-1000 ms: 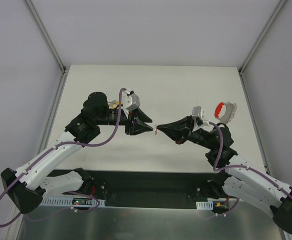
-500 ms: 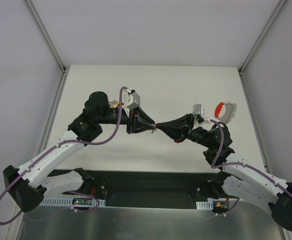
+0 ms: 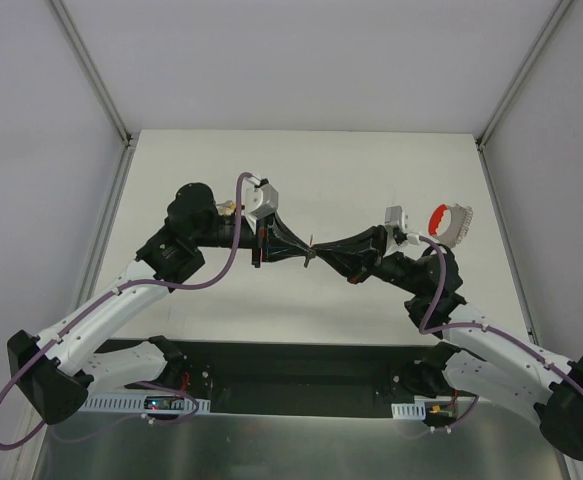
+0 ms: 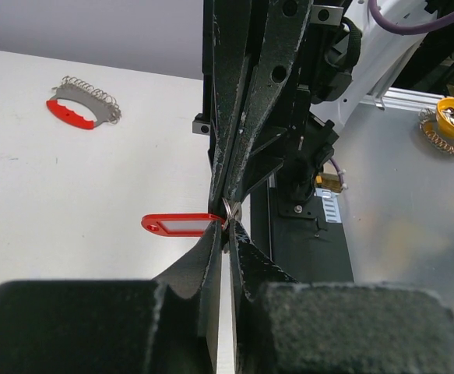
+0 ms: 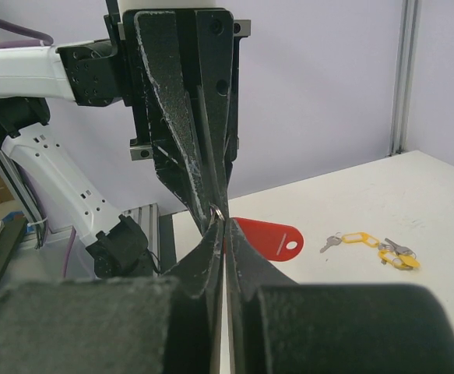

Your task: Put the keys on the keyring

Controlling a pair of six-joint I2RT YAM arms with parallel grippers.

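Observation:
Both grippers meet tip to tip above the middle of the table. My left gripper (image 3: 301, 256) (image 4: 228, 228) and my right gripper (image 3: 318, 256) (image 5: 223, 224) are each shut on the same key set, pinching its small metal split ring (image 4: 228, 209). Its red tag (image 4: 181, 224) (image 5: 272, 237) sticks out sideways from the pinch; the key itself sticks out toward the near edge. The keyring (image 3: 449, 222) (image 4: 82, 110), a red crescent with a silvery coil, lies on the table behind the right arm, away from both grippers. More keys with yellow tags (image 5: 371, 240) (image 3: 229, 208) lie beside the left arm.
The white table (image 3: 351, 170) is walled at the back and both sides. A black base plate (image 3: 301, 370) and grey metal shelf run along the near edge. A yellow item with a coil (image 4: 452, 118) sits on that metal surface.
The left gripper stayed nearly in place at the right gripper's tips and shut on the red-tagged key set, which the right gripper was holding. The right arm edged slightly left.

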